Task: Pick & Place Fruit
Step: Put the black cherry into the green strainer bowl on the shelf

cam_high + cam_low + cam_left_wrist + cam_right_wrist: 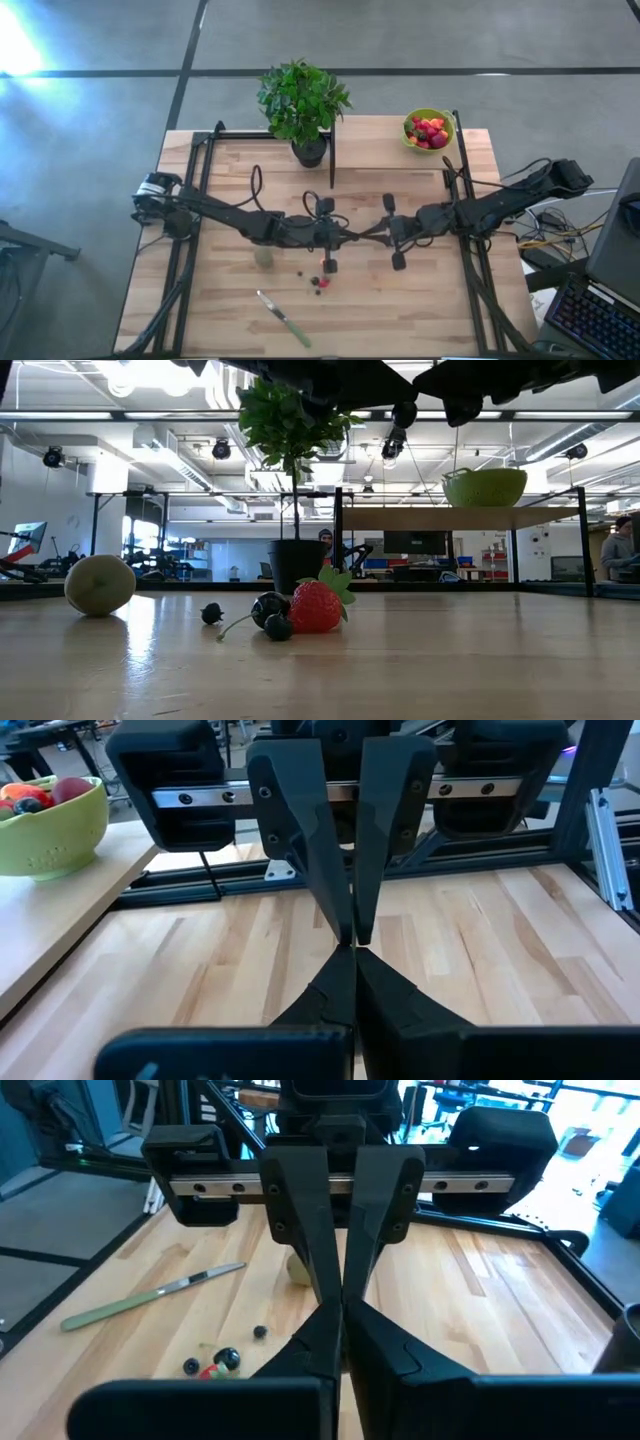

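My left gripper (pixel 356 235) and my right gripper (pixel 371 231) hang above the table's middle, both shut on the thin stem of a small dark fruit, pointing at each other tip to tip. The left wrist view shows my own tips (pixel 353 960) against the right gripper's (pixel 352 930). Below them, toward the near edge, a red strawberry (pixel 317 606) lies on the wood with dark berries (pixel 270 608) beside it. A dull-green ball (pixel 100 584) rests further left. A lime-green bowl (pixel 428 130) with more red fruit stands at the far right. My left gripper's shut fingertips (pixel 345 970) meet my right gripper's shut fingertips (pixel 342 920) end to end, level and well above the table. I cannot tell whether they touch. The stem is between both pairs of fingers, the fruit hanging at the tips.
A green-handled knife (pixel 283 318) lies near the front edge, left of centre. A potted plant (pixel 303 100) stands at the far middle, beside a dark upright post (pixel 332 150). The bowl sits on a raised shelf (pixel 430 518). Black frame rails (pixel 470 250) run along both sides.
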You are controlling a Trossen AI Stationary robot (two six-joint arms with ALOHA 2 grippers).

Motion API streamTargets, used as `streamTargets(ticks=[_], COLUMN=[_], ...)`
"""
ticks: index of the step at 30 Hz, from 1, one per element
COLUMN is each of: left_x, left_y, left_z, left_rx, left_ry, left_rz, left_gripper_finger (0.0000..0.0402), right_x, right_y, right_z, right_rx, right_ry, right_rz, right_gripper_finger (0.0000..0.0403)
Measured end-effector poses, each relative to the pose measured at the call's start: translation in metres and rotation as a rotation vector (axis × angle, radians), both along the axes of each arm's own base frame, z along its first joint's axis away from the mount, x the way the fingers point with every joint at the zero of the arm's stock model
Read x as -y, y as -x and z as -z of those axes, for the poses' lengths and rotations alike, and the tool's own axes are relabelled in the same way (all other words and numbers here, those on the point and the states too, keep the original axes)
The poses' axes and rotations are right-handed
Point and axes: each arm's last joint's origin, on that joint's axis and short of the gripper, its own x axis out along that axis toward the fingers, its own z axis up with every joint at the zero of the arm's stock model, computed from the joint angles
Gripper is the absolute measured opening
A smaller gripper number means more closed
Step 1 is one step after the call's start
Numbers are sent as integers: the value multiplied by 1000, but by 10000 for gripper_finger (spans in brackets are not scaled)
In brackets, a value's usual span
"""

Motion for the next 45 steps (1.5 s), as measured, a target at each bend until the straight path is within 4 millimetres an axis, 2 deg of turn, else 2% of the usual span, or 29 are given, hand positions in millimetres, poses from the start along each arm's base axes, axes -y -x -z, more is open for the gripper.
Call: streamTargets(ticks=[5, 8, 14, 17, 19, 22, 26, 38, 45], left_x=[0, 0, 0, 0, 0, 0, 0, -1, -1], left_y=[0, 0, 0, 0, 0, 0, 0, 0, 0], left_z=[0, 0, 0, 0, -1, 0, 0, 0, 0], left_rx=[0, 0, -4, 2, 2, -1, -2, -7, -6], left_ry=[9, 13, -31, -32, -32, -33, -33, -23, -10], left_rz=[-2, -3, 8, 7, 7, 7, 5, 3, 0], left_gripper_finger=[3, 20, 102, 154, 182, 210, 223, 222, 222], right_x=[0, 0, 1, 2, 5, 11, 22, 78, 120], right_y=[0, 0, 0, 3, 5, 8, 11, 17, 28], right_z=[0, 0, 1, 6, 4, -7, -28, -90, -115], right_rx=[-3, -4, -17, -121, -204, -285, -351, -457, -504], right_ry=[2, 1, -29, -41, -21, 63, 179, 257, 182], right_rz=[7, 9, 18, 52, 147, 344, 527, 744, 803], right_gripper_finger=[8, 8, 8, 8, 8, 8, 8, 8, 8])
